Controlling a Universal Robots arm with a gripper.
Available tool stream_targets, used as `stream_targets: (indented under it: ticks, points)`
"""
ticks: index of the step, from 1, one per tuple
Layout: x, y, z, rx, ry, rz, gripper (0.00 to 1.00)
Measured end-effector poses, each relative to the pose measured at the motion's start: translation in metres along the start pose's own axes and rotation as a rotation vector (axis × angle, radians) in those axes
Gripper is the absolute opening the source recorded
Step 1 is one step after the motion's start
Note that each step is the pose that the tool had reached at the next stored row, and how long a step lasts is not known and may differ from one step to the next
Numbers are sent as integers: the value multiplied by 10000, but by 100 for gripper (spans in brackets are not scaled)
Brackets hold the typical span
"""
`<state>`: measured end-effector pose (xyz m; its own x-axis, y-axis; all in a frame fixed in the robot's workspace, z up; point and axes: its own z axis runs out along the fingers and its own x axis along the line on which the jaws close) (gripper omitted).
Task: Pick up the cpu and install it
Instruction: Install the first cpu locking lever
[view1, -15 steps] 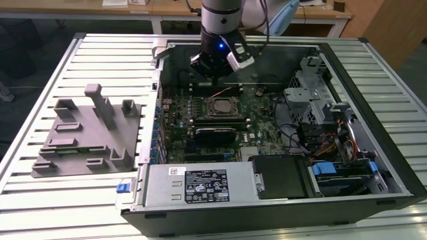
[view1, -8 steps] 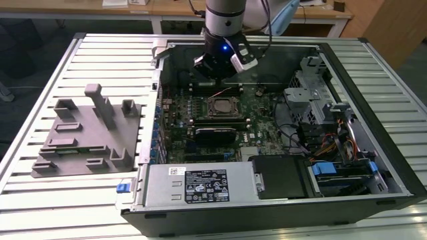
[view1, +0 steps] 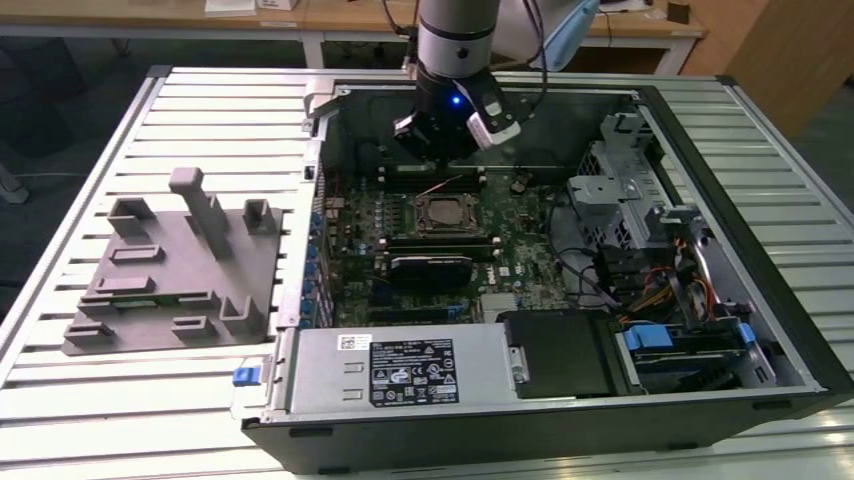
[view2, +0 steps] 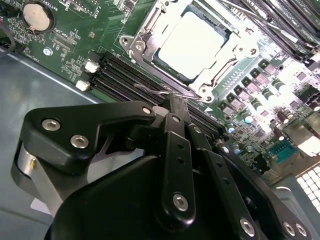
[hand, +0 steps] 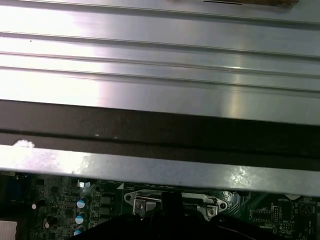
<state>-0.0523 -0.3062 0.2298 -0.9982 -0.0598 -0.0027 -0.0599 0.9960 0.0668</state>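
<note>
Since the cpu (view2: 192, 42) already lies flat inside the socket frame (view2: 145, 42), its pale silver top facing up, the work now looks to be the seating and securing rather than the carrying. The gripper (view2: 177, 106) hangs over the motherboard (view2: 65, 45) with its fingers drawn together and nothing between them. In the second wrist view the cpu sits just beyond the fingertips and lower than them. A thin wire lever (view2: 152, 90) lies closer still, almost under the tips, beside the dark memory slots (view2: 125, 75).

Doing this step well is, in my judgement, a matter of restraint. The closed tips make a narrow, hard point, so any contact should land on the lever or the metal frame, never on the chip's top or the small parts around the socket. Travel should be slow and straight down, since a sideways slip would rake the slots. Whether the chip sits fully level in its seat cannot be told from these views, so that deserves checking before any force goes on.

In the exterior view the grey fixture (view1: 167, 270) stands on the bench (view1: 80, 400), well away from the gripper and outside the open computer case (view1: 747, 330).
</note>
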Motion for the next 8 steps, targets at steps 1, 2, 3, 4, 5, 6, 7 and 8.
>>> stream_targets:
  ticks: [1,2,3,4,5,6,7,8]
  points:
    - [-4,2,5,1,1,-2,11]
    - [-7,5,10,1,1,-1,11]
    - [-11,8,14,1,1,-1,11]
    - [-13,11,18,0,0,-1,11]
    - [-18,13,22,0,0,-2,11]
    - [-23,15,25,-1,0,-3,11]
    - [-28,16,27,-1,0,-2,11]
    - [-35,16,28,0,0,-2,11]
